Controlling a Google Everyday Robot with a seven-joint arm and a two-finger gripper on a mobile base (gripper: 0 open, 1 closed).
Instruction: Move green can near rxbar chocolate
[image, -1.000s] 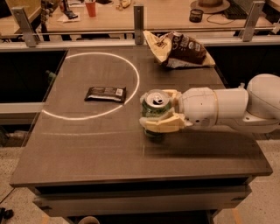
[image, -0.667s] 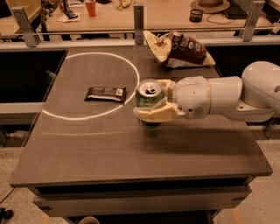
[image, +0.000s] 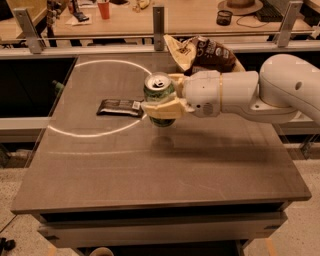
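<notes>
Over the table (image: 150, 170), the pincer (image: 162, 99) hides the green can's (image: 158, 86) middle.

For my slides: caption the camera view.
Gripper jaws clasp a small green aluminium can above the grey table, beside the flat dark-wrapped bar.

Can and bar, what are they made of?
The can, held above the table by the gripper, looks like painted metal: shiny silver top with pull tab. The bar seems wrapped in thin plastic or foil: flat, dark, slightly glossy.
</notes>
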